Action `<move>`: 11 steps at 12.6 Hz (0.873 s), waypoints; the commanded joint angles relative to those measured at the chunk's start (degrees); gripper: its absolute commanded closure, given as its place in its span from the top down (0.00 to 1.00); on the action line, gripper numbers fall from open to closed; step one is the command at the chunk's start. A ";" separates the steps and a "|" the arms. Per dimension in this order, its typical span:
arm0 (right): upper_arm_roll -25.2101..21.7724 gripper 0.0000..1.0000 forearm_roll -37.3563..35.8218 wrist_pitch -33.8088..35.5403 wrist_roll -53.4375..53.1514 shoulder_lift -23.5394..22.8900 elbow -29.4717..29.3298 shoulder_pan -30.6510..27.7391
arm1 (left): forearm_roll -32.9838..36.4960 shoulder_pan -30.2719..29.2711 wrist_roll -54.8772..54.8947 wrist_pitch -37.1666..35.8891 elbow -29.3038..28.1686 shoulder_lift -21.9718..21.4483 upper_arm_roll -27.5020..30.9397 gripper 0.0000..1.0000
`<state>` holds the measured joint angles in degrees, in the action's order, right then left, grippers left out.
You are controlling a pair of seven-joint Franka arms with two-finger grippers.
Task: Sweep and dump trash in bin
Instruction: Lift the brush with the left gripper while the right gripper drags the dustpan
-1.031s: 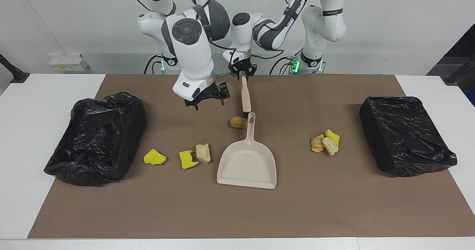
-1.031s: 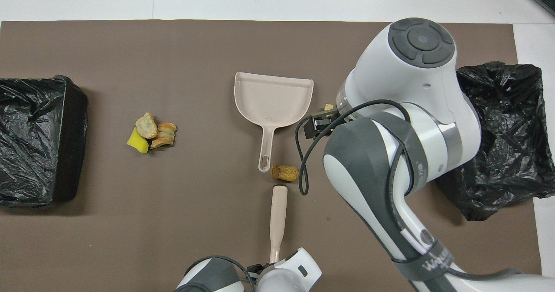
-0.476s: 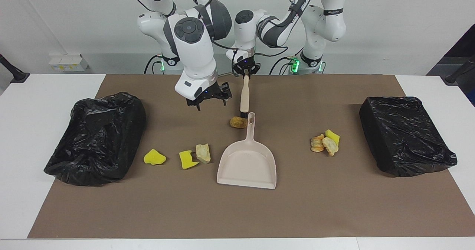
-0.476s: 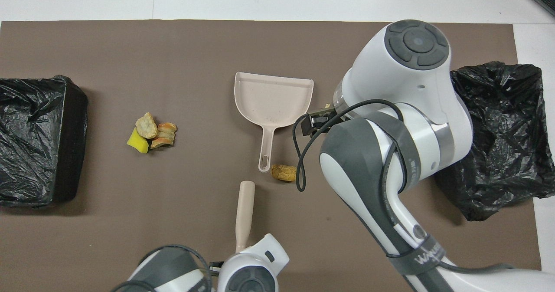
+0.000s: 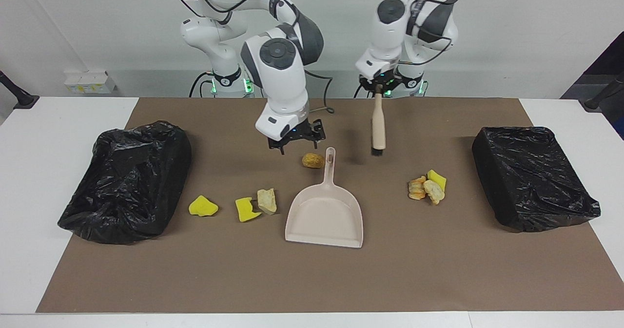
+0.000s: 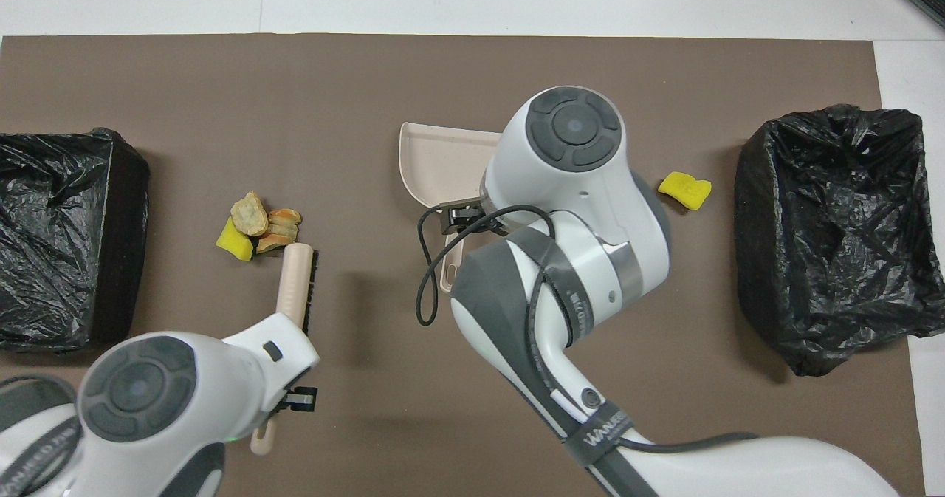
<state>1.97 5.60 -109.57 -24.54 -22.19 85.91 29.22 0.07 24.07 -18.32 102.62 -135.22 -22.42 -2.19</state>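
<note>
Brown mat [image 5: 438, 269], "WANJEEO"-like lettering on right arm [image 6: 602, 427]

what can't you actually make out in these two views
- Overhead view: the right arm covers the brown lump, the tan chunk, the yellow scrap beside it, and half the dustpan.
- Overhead view: the left pincer on the brush sits under its own wrist.
- Both views: what lies inside the black bins.

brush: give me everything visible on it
The brush is a beige, plastic-looking hand brush with a rounded handle and a strip of black bristles along one side of its far end. The left claw, shut on the handle's near end, holds it roughly level, head pointing away from the arm, above the brown mat, between the dustpan and the clump of trash. Only the claw touches it.
</note>
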 commanded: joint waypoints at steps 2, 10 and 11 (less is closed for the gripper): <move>-0.03 1.00 -4.43 -7.39 -9.02 -6.10 -0.56 4.69 | 1.69 -13.75 9.33 5.90 5.91 7.28 -0.89 0.00; -0.12 0.87 -7.97 -10.05 -12.82 -7.17 3.56 5.85 | 2.92 -25.46 16.65 17.79 10.77 20.66 -0.89 0.00; -0.03 0.81 -7.97 -9.96 -12.91 -6.99 3.91 5.85 | 2.83 -25.56 16.30 17.79 10.24 20.49 -0.89 0.00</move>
<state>1.64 -1.32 -118.29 -35.69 -30.33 87.48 35.34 1.58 -0.36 -1.28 120.26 -125.25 -1.59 -2.37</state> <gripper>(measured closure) 0.128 0.731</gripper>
